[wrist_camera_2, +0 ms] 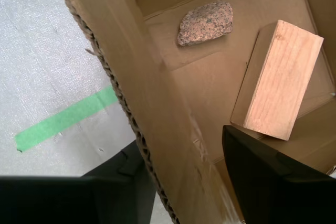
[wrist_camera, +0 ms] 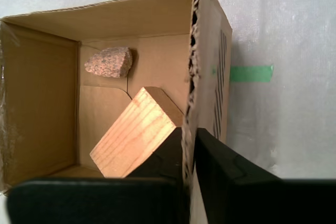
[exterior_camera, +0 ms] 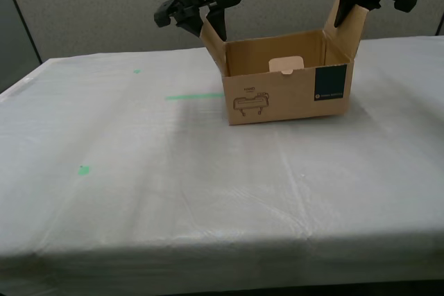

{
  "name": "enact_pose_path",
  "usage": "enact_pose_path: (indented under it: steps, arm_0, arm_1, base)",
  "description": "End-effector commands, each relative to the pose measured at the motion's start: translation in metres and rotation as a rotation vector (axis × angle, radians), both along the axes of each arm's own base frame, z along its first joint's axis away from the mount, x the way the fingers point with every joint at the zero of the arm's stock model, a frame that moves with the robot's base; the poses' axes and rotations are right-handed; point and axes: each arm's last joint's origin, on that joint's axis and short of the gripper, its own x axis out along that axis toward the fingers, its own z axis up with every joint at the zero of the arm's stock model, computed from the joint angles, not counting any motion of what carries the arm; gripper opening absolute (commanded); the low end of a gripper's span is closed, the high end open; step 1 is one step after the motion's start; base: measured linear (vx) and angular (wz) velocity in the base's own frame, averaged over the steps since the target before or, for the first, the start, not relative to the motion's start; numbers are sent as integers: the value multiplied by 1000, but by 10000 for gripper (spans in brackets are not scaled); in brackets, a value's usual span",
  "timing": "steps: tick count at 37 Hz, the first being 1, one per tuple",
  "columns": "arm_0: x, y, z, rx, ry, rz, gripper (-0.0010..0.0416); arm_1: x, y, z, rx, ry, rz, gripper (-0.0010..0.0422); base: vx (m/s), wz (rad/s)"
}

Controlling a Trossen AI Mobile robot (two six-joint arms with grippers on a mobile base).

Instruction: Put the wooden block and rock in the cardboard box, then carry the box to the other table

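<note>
Count: one cardboard box (exterior_camera: 288,95). One wooden block (wrist_camera_2: 283,80) and one rock (wrist_camera_2: 205,22), both inside it, beyond the second gripper's fingers. One table (exterior_camera: 208,192), cloth-covered. One green tape strip (exterior_camera: 193,96); two small green marks (exterior_camera: 84,170). Two grippers.

Cardboard box (exterior_camera: 288,95) top open; cloth table (exterior_camera: 139,185) in front bare.

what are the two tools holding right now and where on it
Both hold the cardboard box by its raised side flaps: my first tool pinches one flap's edge, my second tool the opposite flap.
</note>
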Motion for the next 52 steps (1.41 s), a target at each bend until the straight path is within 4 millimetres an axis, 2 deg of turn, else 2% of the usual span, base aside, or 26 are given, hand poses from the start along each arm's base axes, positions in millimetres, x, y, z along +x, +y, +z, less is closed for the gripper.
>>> enact_pose_path:
  steps: [1,7,16,24,28,35,41,46,52]
  arm_0:
    - [0,0,1,5,-4,-1,66]
    - [0,0,1,5,-3,0,152]
    - [0,1,1,5,-6,1,303]
    - [-1,1,1,4,5,2,403]
    - [-3,0,4,0,6,9,386]
    - [-14,-3,22,-68,-5,-1,366]
    - [-31,-6,43,-125,0,-3,378]
    - [-46,-8,60,-130,10,8,395]
    - [-66,-10,83,-129,-1,7,396]
  arm_1:
    - [0,0,1,-2,0,-2,178]
    - [0,0,1,-4,2,4,216]
    - [0,0,1,-9,12,23,269]
    - [-3,1,9,-14,23,43,296]
    - [-5,3,21,-22,8,43,295]
    - [-13,7,50,-48,-37,41,295]
    - [-26,13,74,-51,-53,31,295]
    - [-37,17,85,-29,-40,0,295]
    - [-51,18,100,-16,-38,-35,295]
  base:
    - [0,0]
    - [0,0]
    - [0,0]
    - [0,0]
    - [0,0]
    - [0,0]
    - [0,0]
    - [0,0]
    - [0,0]
